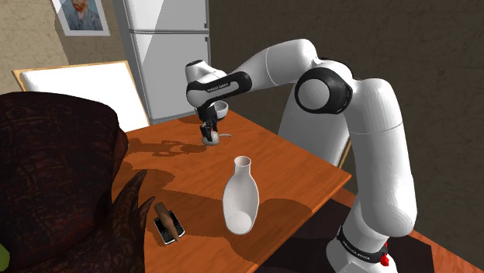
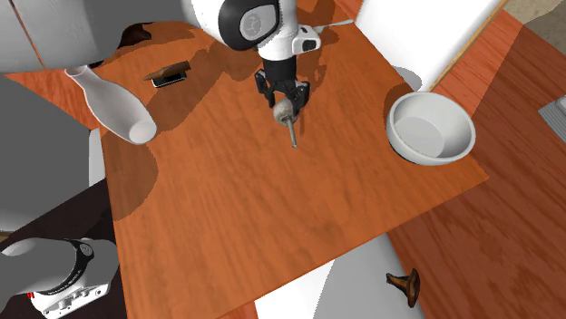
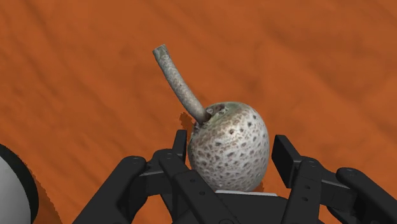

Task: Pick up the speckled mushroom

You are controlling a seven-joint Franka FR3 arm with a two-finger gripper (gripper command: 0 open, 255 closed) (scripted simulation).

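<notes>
White bowl [image 2: 432,132] apart; mushroom [image 3: 230,153] between end effector [image 3: 230,141] fingers [image 3: 291,160], perhaps unclasped.

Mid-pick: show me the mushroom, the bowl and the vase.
Mushroom [image 3: 230,149], wrist view, middle of the speckled cap.
Bowl [image 2: 432,129], second exterior view, bare inside.
Vase [image 1: 240,194], shoulder view, middle of the body.

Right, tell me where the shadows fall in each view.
Shoulder view: the arm's shadow darkens the table left of the mushroom. Second exterior view: broad shadow spreads around the vase. Wrist view: even light, a thin shadow beside the mushroom's stem.
</notes>
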